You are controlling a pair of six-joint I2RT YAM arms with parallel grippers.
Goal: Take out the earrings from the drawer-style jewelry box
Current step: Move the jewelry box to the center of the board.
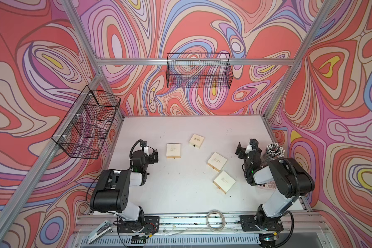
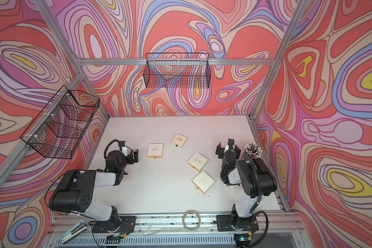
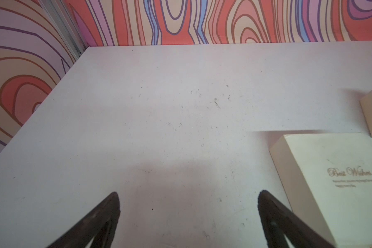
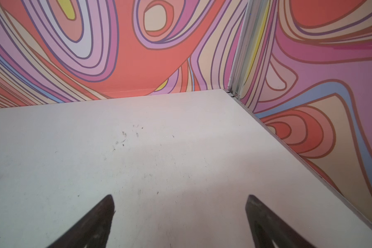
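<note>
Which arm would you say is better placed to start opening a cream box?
The left, probably: the left gripper, open, sits right beside a closed cream box, while the right gripper, also open, faces only table and wall.

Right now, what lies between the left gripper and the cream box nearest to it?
Nothing: only bare white table separates the left gripper from that box. Both top views and the left wrist view show this gap.
</note>
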